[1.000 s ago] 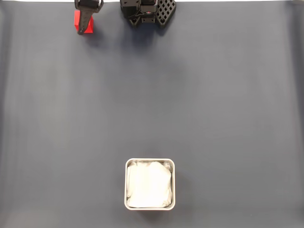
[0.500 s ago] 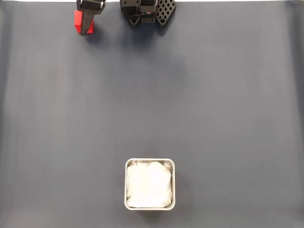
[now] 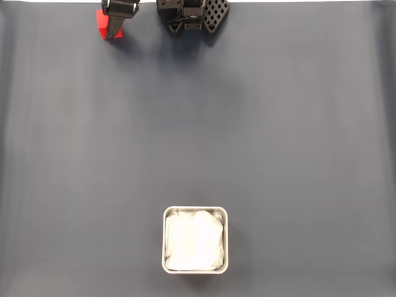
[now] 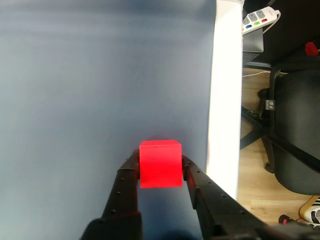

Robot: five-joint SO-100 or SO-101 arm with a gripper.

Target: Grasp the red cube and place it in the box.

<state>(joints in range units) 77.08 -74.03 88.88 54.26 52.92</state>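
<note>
Wrist view: red cube (image 4: 160,163) sits low centre of frame, bright matte red, plain faces, sharp edges, top face a shade lighter than the front. Gripper (image 4: 160,172) is pinching it, one black finger (image 4: 125,192) pressed on each side face.

Fixed view: cube (image 3: 100,22) is at the upper left of the frame, near the top edge, mostly covered by the gripper (image 3: 114,28); a red patch shows left of the dark finger and a small bit right of it. Versus the earlier frames, cube and gripper sit slightly higher in the picture, and less red is exposed. Box (image 3: 164,240) hasn't shifted: bottom centre, pale grey rim, rounded corners, crumpled white lining, well apart from the cube.

Surface: dark blue-grey mat (image 3: 260,136), faint lengthwise streaks. Arm base (image 3: 192,13) is black, at top centre just right of the gripper.

Beyond the mat in the wrist view: white table edge (image 4: 225,100), then wood floor (image 4: 255,185), a black office chair (image 4: 295,135) at right, a power strip (image 4: 259,18) in the upper right corner.
</note>
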